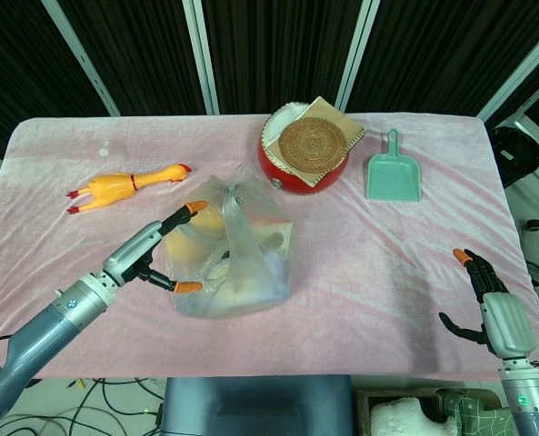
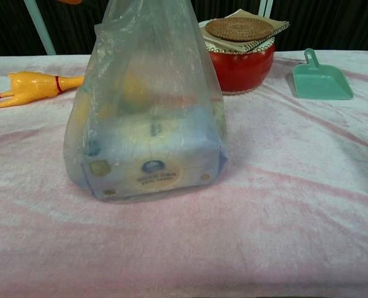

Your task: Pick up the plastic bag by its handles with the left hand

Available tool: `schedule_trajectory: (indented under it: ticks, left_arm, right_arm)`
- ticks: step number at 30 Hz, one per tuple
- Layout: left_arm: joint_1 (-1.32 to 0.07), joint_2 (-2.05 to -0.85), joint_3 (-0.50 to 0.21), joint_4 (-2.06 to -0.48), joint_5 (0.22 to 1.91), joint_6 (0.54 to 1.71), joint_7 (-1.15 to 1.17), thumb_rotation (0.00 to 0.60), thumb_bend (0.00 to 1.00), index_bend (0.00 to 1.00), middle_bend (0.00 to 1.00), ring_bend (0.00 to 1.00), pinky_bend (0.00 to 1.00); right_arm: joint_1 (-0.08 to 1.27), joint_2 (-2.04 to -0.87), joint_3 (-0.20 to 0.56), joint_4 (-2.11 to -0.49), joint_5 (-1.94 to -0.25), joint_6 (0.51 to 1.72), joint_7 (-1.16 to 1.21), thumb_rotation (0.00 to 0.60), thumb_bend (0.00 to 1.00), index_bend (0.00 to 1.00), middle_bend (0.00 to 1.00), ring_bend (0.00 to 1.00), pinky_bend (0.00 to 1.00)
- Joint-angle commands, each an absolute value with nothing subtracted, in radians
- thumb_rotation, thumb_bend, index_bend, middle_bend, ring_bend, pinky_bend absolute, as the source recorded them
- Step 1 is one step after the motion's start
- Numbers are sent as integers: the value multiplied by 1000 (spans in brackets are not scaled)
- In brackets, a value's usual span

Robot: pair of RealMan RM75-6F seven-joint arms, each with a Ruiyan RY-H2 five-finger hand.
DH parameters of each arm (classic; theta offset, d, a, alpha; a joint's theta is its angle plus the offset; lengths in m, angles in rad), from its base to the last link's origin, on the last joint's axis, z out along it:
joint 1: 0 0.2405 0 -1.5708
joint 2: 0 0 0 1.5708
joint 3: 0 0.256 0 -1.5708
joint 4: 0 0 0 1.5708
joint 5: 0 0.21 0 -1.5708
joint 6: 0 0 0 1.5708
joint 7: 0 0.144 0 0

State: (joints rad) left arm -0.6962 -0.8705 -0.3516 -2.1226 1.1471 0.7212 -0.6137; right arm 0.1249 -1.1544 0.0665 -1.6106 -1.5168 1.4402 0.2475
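A clear plastic bag (image 1: 237,250) stands upright in the middle of the pink table, holding a boxed item and yellowish things; in the chest view the bag (image 2: 149,105) fills the left centre. Its handles (image 1: 233,195) rise at the top, free. My left hand (image 1: 160,254) hovers at the bag's left side, thumb and fingers spread apart, holding nothing. An orange fingertip (image 2: 69,2) just shows at the chest view's top edge. My right hand (image 1: 492,309) hovers open near the table's front right corner, empty.
A yellow rubber chicken (image 1: 124,186) lies at the left back. A red drum (image 1: 301,159) with a woven coaster and a book on top stands behind the bag. A green dustpan (image 1: 394,173) lies to its right. The table's front edge (image 1: 342,372) is near.
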Motion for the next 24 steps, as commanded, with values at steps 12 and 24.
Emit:
schedule_trajectory:
  ticks: [12, 24]
  left_arm:
    - [-802, -955, -370, -2072, 1017, 679, -548, 600, 114, 0, 27, 4, 86]
    - [-903, -1049, -390, -2014, 910, 661, -496, 600, 110, 0, 67, 37, 131]
  right_arm:
    - [126, -1155, 68, -1609, -1512, 1436, 249, 600, 213, 0, 0, 0, 179]
    - [126, -1153, 68, -1609, -1511, 1433, 259, 600, 220, 0, 0, 0, 179]
